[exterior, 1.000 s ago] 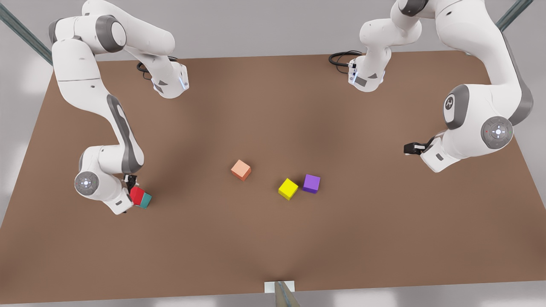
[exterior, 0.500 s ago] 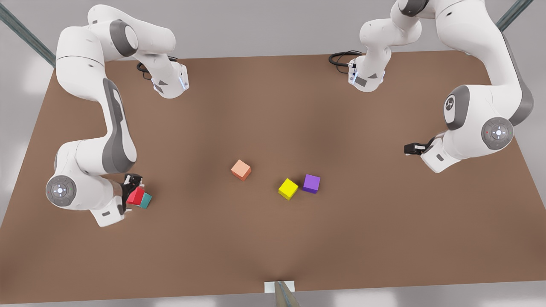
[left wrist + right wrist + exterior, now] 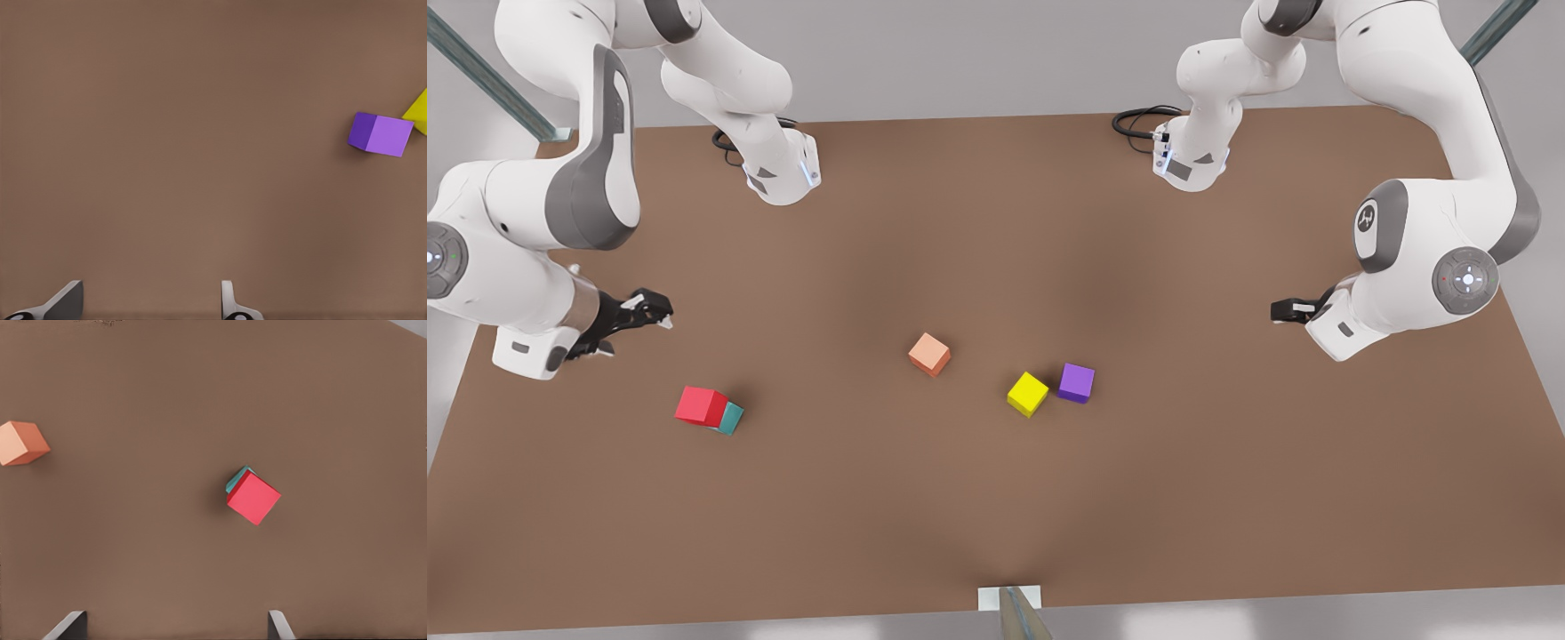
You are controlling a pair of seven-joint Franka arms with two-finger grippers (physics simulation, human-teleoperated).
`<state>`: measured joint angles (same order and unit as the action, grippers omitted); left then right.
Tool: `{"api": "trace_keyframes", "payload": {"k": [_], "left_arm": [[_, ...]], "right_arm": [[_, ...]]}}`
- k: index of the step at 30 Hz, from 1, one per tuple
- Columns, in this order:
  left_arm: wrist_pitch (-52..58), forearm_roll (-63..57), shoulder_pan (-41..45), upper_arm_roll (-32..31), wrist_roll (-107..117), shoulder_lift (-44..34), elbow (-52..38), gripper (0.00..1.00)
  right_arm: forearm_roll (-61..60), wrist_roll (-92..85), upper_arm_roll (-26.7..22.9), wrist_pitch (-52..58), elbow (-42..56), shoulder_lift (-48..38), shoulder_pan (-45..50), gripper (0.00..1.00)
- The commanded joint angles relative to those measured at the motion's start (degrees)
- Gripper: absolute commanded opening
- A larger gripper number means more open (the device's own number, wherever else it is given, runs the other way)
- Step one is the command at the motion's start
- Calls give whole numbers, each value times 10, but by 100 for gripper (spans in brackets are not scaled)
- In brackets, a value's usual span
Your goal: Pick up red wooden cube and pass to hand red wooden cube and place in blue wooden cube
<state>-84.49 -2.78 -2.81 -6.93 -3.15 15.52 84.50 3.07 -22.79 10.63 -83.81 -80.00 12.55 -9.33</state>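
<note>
My right gripper [image 3: 660,311] hangs above the desk [image 3: 996,498] near the front view's left edge, fingers spread wide and holding nothing. In its wrist view the two fingertips [image 3: 67,625] stand far apart with bare desk between them.

The red wooden cube [image 3: 700,405] sits on top of the blue wooden cube [image 3: 732,418], turned a little and offset, so that a teal edge shows past the red one on the side toward the front view's right. The right wrist view has the same pair: red wooden cube [image 3: 253,497] uppermost, a teal sliver of the blue wooden cube [image 3: 235,480] at one side. The stack is clear of my right gripper, not touching it, lower in the front view and a little toward its right.

My left gripper [image 3: 1282,310] waits over the desk at the front view's right, well apart from all cubes. Its fingers [image 3: 230,303] are apart and empty in the left wrist view.

Other items on the desk: salmon-orange cube [image 3: 929,354] near the middle; yellow cube [image 3: 1028,394] and purple cube [image 3: 1077,382] just beside each other, further toward the front view's right. I cannot tell whether these two touch.
</note>
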Motion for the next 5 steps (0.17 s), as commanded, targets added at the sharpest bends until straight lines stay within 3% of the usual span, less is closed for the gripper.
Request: {"api": "trace_keyframes", "payload": {"k": [1, 5], "left_arm": [[2, 0, 0, 0, 0, -1, 0, 100], [2, 0, -1, 0, 0, 3, 0, 100]], "right_arm": [[0, 269, 1, 6, 0, -1, 0, 100], [-2, 267, 1, 8, 0, -1, -1, 100]]}}
